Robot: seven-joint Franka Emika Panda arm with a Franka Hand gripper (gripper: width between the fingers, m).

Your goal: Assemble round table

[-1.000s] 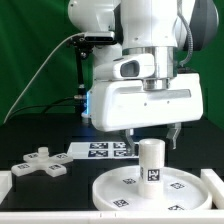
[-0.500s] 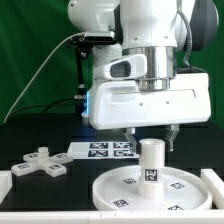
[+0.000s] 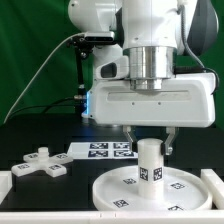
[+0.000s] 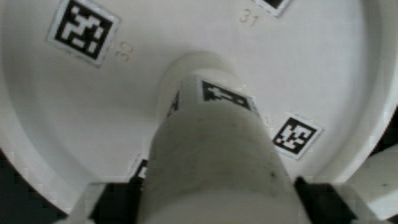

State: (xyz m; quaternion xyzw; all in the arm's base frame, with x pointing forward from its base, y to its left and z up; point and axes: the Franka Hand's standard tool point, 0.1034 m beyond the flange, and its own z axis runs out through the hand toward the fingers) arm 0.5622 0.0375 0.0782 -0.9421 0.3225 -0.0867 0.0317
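While scanning from the exterior view's left: cross-shaped foot piece (image 3: pixel 40 163) flat on the dark surface (image 3: pixel 40 140), well apart from the round disc (image 3: pixel 112 192). Next, marker board (image 3: pixel 105 150), lying flat just behind the disc's rim. Then the disc itself, tags facing up, carrying the cylinder leg (image 3: pixel 150 165) upright near its middle. Directly above the disc, end effector (image 3: pixel 150 147) hanging over the leg's top, jaws closed on the leg, fingers (image 3: pixel 132 142) touching it on either side. From the wrist view, same leg (image 4: pixel 214 150) rising off the disc (image 4: pixel 71 120) between the dark fingers (image 4: pixel 118 190), tagged on its side.
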